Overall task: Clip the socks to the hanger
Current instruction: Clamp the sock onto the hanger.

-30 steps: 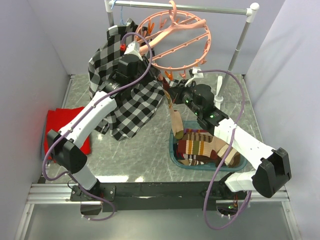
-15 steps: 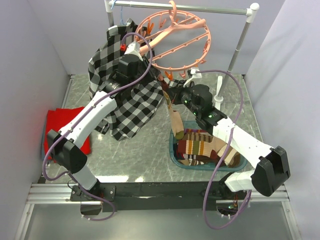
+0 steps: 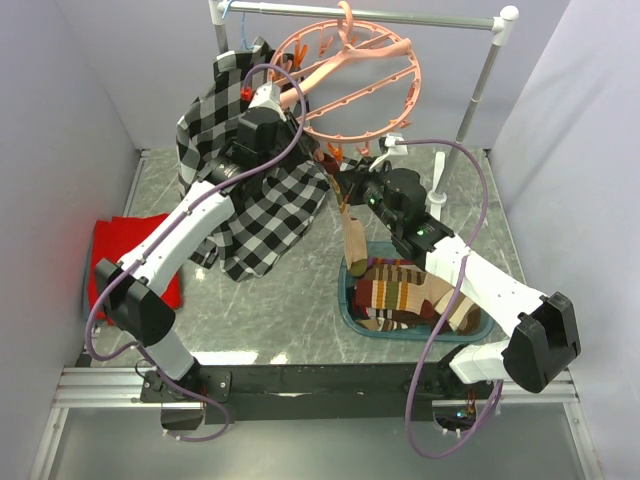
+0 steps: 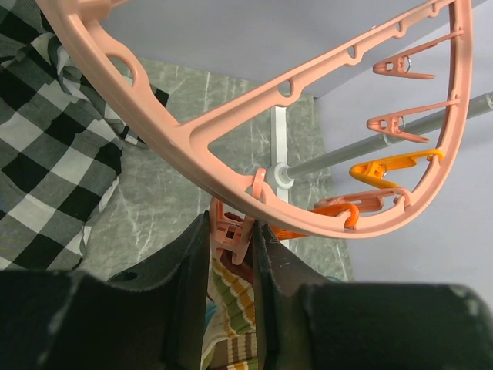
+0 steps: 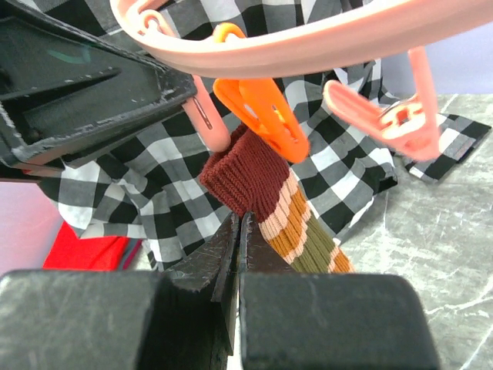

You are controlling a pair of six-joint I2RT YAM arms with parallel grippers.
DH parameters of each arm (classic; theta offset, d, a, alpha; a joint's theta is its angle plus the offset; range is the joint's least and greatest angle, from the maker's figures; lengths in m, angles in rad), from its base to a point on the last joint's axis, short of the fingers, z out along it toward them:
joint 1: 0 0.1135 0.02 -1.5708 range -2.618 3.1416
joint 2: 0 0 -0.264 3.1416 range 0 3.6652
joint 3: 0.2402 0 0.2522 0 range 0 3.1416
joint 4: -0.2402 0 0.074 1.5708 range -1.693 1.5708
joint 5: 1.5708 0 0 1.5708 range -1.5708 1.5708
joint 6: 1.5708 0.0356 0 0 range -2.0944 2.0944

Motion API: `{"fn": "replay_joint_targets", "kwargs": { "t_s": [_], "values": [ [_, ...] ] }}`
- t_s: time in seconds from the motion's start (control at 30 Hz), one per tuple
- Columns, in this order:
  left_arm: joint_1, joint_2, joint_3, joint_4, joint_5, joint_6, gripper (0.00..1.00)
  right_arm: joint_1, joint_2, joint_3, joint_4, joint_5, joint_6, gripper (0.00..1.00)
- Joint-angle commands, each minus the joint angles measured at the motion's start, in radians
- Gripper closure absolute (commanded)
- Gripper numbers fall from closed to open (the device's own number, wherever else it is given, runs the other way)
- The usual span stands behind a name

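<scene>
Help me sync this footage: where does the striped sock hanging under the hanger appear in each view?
Top external: striped sock hangs at centre, below the hanger.
Left wrist: bottom centre, under a pink clip.
Right wrist: centre, maroon cuff beside an orange clip.
Shared landmark: the hanger's pink ring.

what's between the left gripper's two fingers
A pink clip of the hanger, with a striped sock just beyond it; the left wrist view shows it.
</scene>
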Motion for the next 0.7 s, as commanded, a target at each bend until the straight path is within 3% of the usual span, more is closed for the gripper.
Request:
{"fn": "replay_joint_targets", "kwargs": {
  "t_s": [0.0, 0.67],
  "values": [
    [-0.004, 0.009, 0.047, -0.010, -0.018, 0.020, 0.99, 0.018, -0.005, 0.017, 0.070, 0.011, -0.012, 1.00],
    [-0.006, 0.016, 0.058, -0.011, -0.014, 0.008, 0.98, 0.041, 0.024, 0.055, 0.122, 0.040, -0.045, 1.00]
  ]
}}
